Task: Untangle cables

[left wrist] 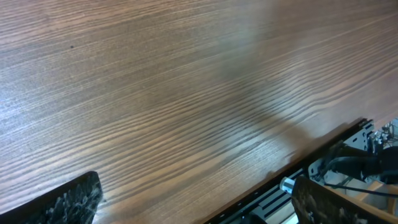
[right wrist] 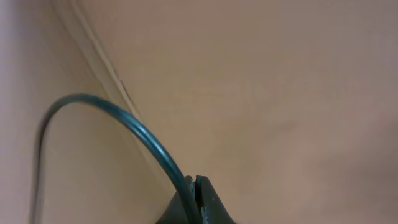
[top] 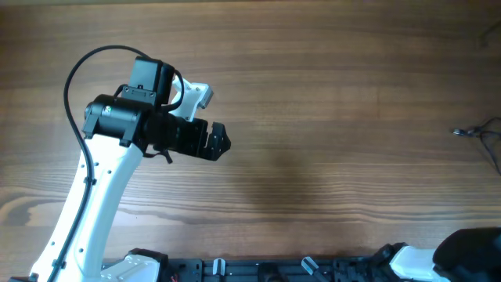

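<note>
The cables are thin black cords lying at the table's far right edge (top: 484, 133), with a small plug end (top: 458, 132) pointing left; most of their length runs out of view. Another thin bit shows at the top right corner (top: 491, 31). My left gripper (top: 219, 142) hovers over bare wood at the left centre, far from the cords. In the left wrist view its two fingers stand wide apart with nothing between them (left wrist: 196, 202). My right gripper (right wrist: 196, 184) is shut, facing a plain beige surface; a thicker dark cable (right wrist: 124, 118) arcs past its left finger.
The wooden table (top: 329, 102) fills the overhead view. A black rail with clamps (top: 258, 268) runs along the front edge and also shows in the left wrist view (left wrist: 292, 186). The right arm's base (top: 470, 251) sits at the bottom right corner.
</note>
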Robot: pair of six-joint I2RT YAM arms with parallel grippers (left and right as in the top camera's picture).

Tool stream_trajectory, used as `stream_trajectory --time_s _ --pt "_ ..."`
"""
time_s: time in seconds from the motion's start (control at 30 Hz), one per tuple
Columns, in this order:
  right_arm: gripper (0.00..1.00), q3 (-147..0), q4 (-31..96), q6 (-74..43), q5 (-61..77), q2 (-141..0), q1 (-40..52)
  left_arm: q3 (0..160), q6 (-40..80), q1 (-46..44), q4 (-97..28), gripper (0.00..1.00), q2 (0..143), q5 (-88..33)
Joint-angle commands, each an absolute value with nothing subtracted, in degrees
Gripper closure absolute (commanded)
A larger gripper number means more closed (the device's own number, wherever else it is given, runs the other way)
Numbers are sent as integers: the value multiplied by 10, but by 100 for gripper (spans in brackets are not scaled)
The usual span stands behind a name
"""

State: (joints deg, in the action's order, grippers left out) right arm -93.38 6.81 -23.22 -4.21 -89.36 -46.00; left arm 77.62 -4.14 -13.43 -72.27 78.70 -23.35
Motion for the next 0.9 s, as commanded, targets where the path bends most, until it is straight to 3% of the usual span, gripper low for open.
stream_trajectory --time_s 0.0,0.13,0.33,0.67,0.87 --pt "95 -942 78 -380 96 -942 -531 777 -25 -134 -722 0 789 -229" --pt "95 -941 149 -391 100 -985 -569 776 -25 -134 -722 0 789 -229" --pt "95 -940 331 -430 -2 -1047 -582 777 -20 -134 -723 0 789 -229" --pt "95 -940 473 -390 -41 -1122 -582 776 -20 -134 -727 0 789 -229" --pt "95 -934 546 -437 -116 -1128 -597 776 -21 -134 -728 0 789 -229"
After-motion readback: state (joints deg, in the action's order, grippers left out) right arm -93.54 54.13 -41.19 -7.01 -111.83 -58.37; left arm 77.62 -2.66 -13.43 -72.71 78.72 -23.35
